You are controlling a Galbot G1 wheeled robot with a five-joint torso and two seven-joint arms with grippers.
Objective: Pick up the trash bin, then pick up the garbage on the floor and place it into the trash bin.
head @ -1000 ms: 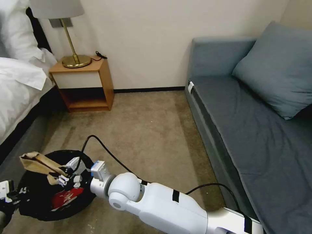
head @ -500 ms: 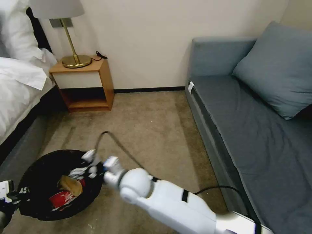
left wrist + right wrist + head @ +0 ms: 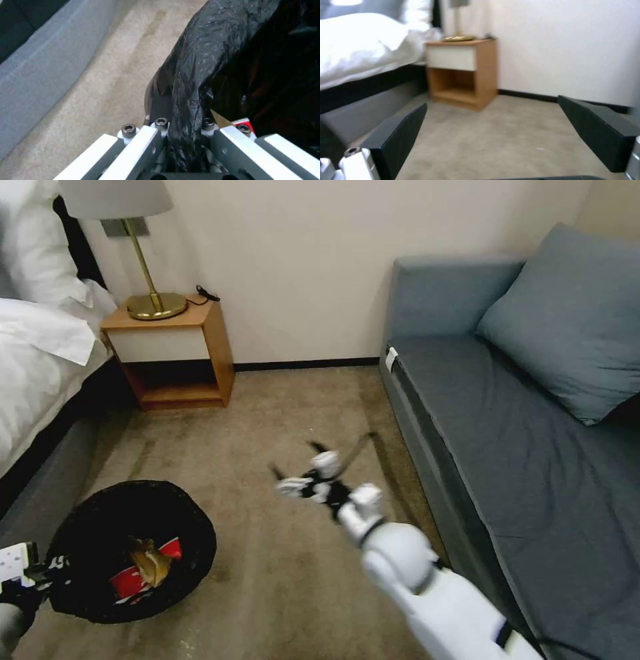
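Two pieces of garbage at least lying inside the trash bin: a red-and-white packet and a tan paper piece on top of it, both down in the black bag liner; no telling whether more sits underneath. Trash bin low at the robot's left, near the foot of the bed, gripped at its rim by the left end effector, fingers closed tight on a fold of liner and rim together. Right end effector out over bare carpet, well apart from the bin and between it and the grey sofa, jaws spread wide and holding nothing, with the nightstand and wall ahead of it in the right wrist view. No bottle, no gold wrapper anywhere on the visible stretch of floor. Judged from this: bin pickup done, paper and packet deposited, remaining items either already buried in the liner or lying outside what can be seen; so late in the task, though not provably finished
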